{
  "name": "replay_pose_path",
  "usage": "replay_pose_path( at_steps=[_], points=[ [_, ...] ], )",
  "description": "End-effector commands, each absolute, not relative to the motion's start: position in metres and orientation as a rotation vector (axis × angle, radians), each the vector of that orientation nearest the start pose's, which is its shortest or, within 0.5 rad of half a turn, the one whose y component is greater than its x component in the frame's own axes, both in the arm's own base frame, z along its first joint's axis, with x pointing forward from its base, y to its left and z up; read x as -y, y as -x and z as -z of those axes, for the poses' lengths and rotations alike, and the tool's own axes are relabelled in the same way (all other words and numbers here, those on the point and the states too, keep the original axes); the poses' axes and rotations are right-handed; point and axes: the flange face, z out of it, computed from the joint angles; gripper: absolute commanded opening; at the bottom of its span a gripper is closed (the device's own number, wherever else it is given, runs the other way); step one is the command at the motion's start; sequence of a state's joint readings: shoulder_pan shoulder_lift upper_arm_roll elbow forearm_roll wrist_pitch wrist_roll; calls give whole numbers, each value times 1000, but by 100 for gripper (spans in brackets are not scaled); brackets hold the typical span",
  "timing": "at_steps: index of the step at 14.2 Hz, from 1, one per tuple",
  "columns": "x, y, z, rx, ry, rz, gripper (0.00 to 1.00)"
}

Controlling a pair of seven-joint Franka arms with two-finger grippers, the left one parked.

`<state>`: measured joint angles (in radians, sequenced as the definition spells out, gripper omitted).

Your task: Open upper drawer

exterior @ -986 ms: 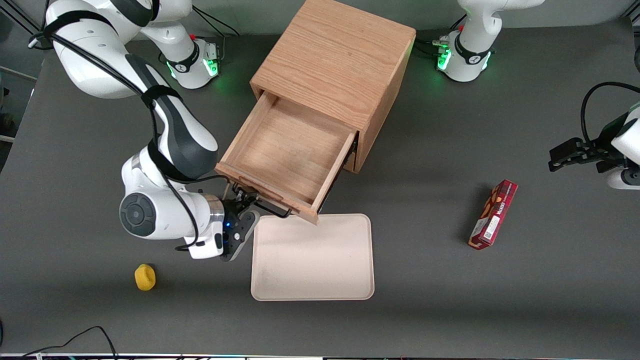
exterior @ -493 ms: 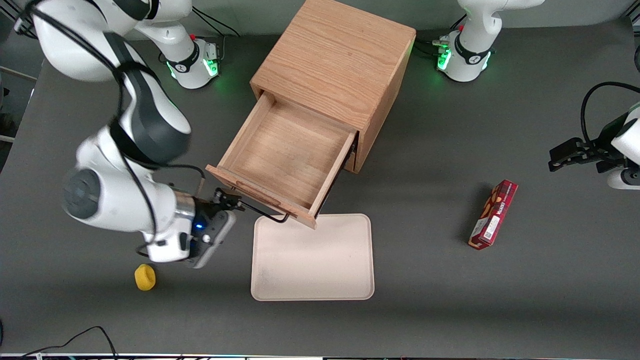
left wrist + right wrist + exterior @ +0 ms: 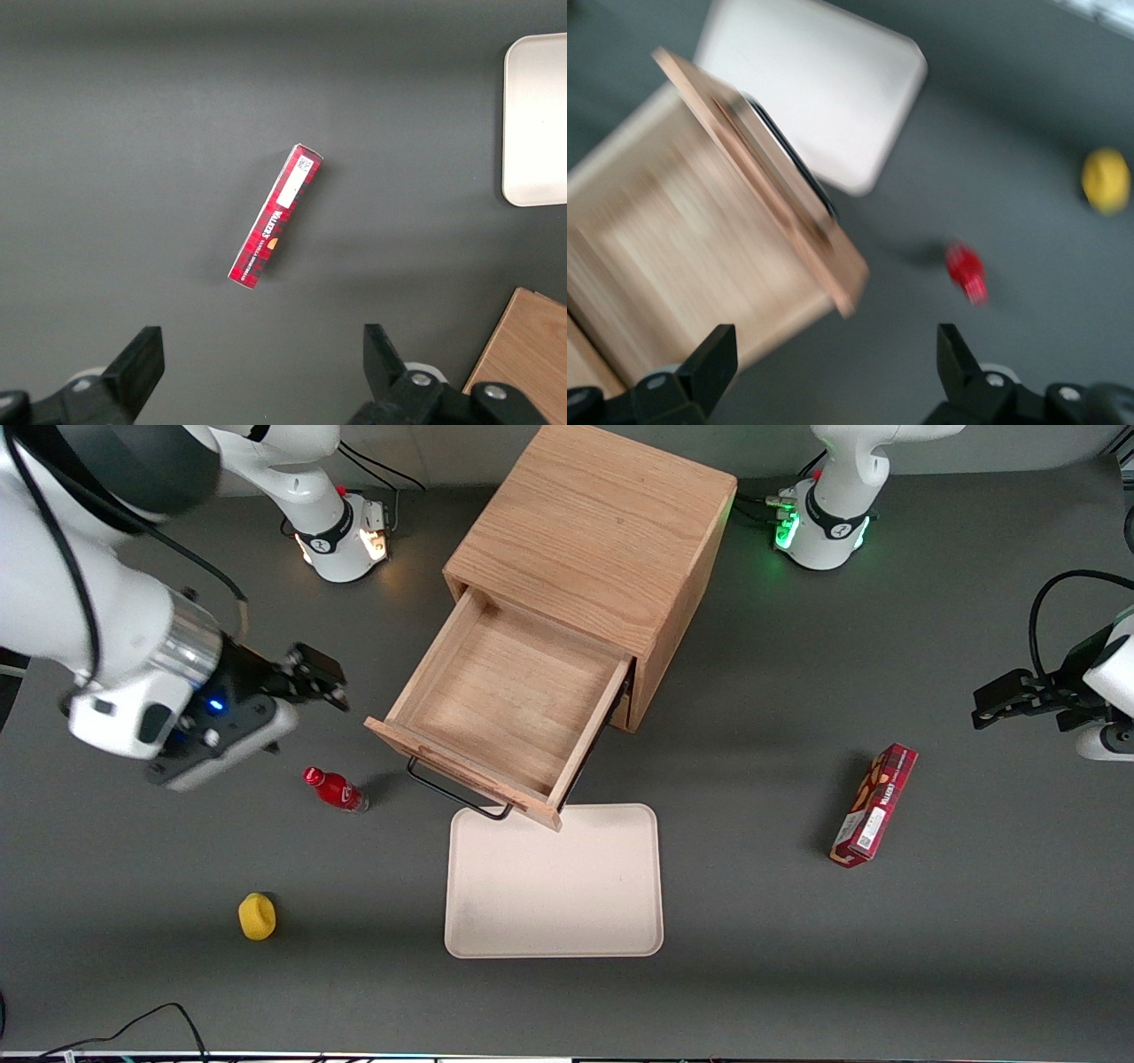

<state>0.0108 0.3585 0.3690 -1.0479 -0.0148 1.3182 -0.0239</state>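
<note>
Drawer status: upper drawer (image 3: pixel 514 704) is pulled well out of the cabinet (image 3: pixel 602 531), handle (image 3: pixel 456 793) overhanging the tray (image 3: pixel 554 881) edge. Gripper (image 3: pixel 314 677) hangs beside the drawer, fingers spread, gripping nothing. Risk: a low swing could topple the red bottle (image 3: pixel 335 788) standing near the drawer front.

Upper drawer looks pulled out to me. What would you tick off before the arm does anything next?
1. Upper drawer pulled out of the cabinet: ok.
2. Drawer inside bare: ok.
3. Black handle free of the end effector: ok.
4. End effector fingers open, holding nothing: ok.
5. Red bottle stands apart from the drawer front: ok.
6. Tray partly under the drawer front: cannot tell whether they touch.
</note>
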Motion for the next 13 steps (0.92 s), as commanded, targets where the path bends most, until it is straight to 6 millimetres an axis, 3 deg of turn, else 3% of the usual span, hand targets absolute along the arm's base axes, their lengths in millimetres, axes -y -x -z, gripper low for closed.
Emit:
replay_pose_path(
  at_steps=[1,3,5,7,10,13],
  points=[
    [-114,-572,-639,353,3093,-304,100],
    [-93,-549,-624,256,3135,-299,100],
    [-71,-523,-599,174,3166,-176,100],
    [-63,-500,-582,143,3166,-48,100],
    [-32,-506,-583,24,3145,-37,100],
    [-33,-504,-587,26,3145,-51,100]
  ],
)
